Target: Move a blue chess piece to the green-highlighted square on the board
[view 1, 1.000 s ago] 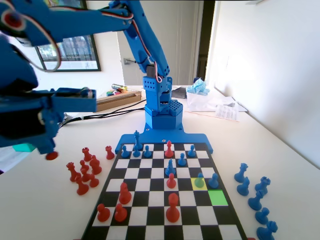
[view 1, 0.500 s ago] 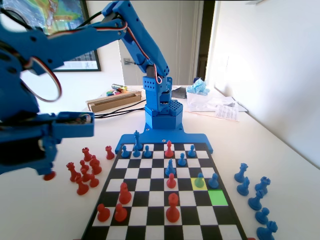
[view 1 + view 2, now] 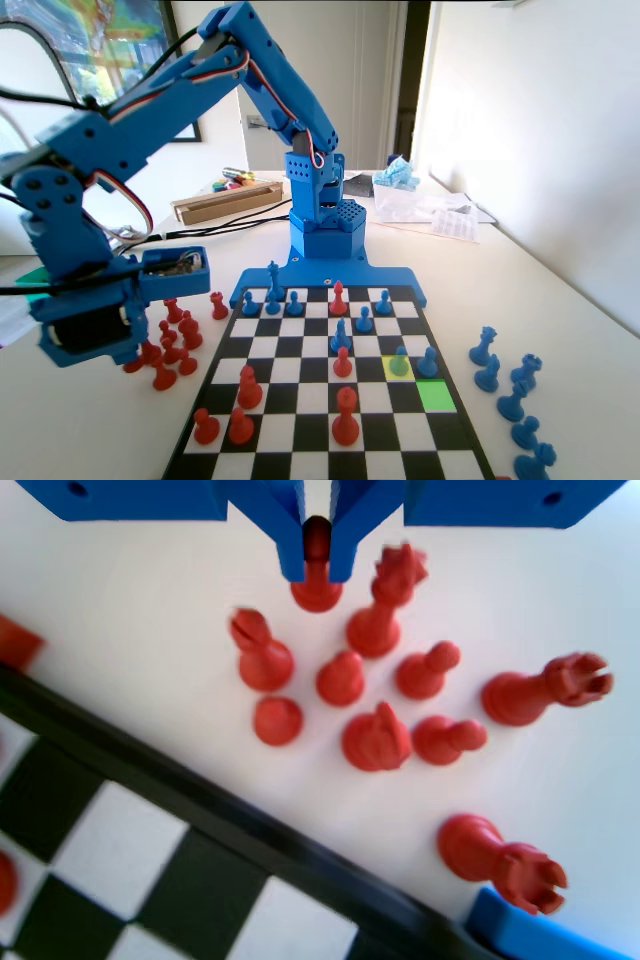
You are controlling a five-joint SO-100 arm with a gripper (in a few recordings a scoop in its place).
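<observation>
Holding a red pawn point(image 3: 316, 578) between closed jaws over captured red pieces off the board point(image 3: 330, 462), the gripper point(image 3: 316, 568) hasn't begun: the blue chess piece point(image 3: 399, 361) sits at ten o'clock from the green-highlighted square point(image 3: 436, 395).

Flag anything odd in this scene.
The gripper is shut on a red piece off the board, among the captured red pieces; the blue pawn still sits on yellow, the green square empty.

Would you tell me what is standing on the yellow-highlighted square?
A blue chess piece, a pawn, stands on the yellow square; its base hides the square's middle. The green-highlighted square is bare.
</observation>
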